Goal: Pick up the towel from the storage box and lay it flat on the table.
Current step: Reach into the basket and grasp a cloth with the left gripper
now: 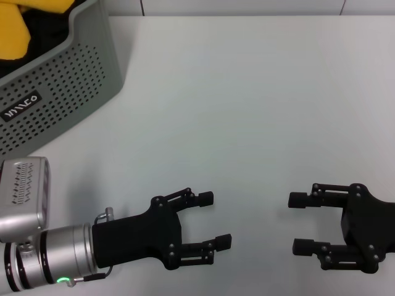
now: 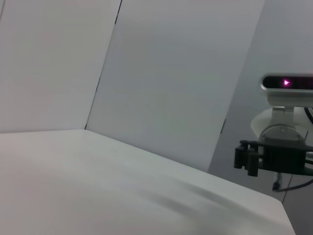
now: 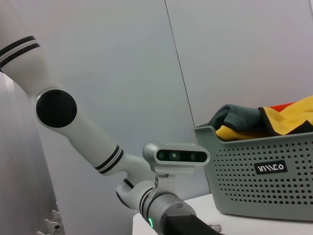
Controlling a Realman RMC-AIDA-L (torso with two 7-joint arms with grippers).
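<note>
The grey perforated storage box stands at the table's far left corner. In the right wrist view the towel is heaped above the box's rim, showing dark grey-green and mustard-yellow folds with black edging. From the head view I see yellow cloth and dark cloth inside the box. My left gripper hovers open over the white table near its front, well short of the box. My right gripper faces it, open and holding nothing.
The box carries a small white logo. Grey wall panels rise behind the table. The right gripper shows far off in the left wrist view, at the table's edge. My left arm fills the near side of the right wrist view.
</note>
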